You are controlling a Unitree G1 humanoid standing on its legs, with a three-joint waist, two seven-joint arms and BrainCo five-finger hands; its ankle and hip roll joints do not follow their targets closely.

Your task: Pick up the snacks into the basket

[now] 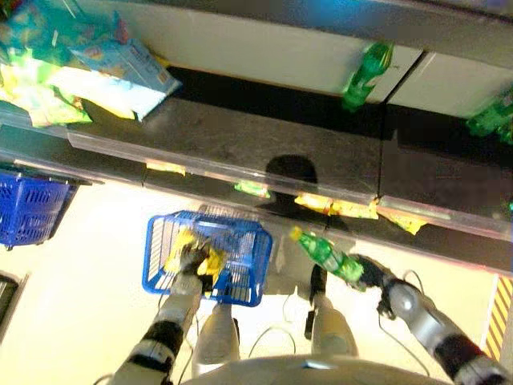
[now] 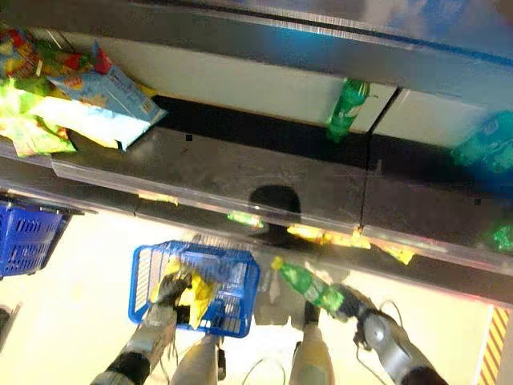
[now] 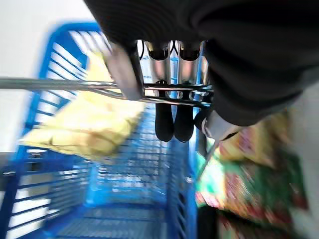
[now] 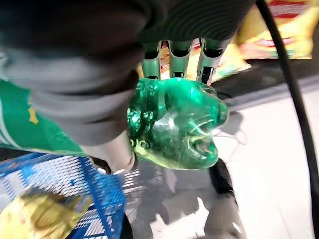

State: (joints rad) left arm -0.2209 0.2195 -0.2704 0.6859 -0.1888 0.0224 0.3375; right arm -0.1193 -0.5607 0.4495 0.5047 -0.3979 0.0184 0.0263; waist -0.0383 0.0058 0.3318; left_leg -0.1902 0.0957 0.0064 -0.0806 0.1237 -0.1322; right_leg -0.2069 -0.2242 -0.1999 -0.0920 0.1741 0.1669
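A blue wire basket (image 1: 261, 265) hangs low in front of the shelf with a yellow snack bag (image 1: 178, 243) inside it. My left hand (image 1: 193, 261) is shut on the basket's metal handle (image 3: 60, 83), and its fingers (image 3: 164, 119) curl over the bar in the left wrist view. My right hand (image 1: 371, 273) is to the right of the basket, shut round the lower end of a green plastic bottle (image 1: 327, 256). The bottle's yellow cap points up and left, towards the basket. In the right wrist view the bottle's base (image 4: 174, 124) sits in the fingers (image 4: 179, 55), above the basket's corner (image 4: 104, 194).
A dark shelf (image 1: 240, 136) runs across the view, with yellow snack bags on the shelf below showing past its clear front lip. Blue and yellow-green snack bags (image 1: 88, 72) lie piled at its left end. Green bottles (image 1: 365, 76) stand further right. A second blue basket (image 1: 28, 208) sits at far left.
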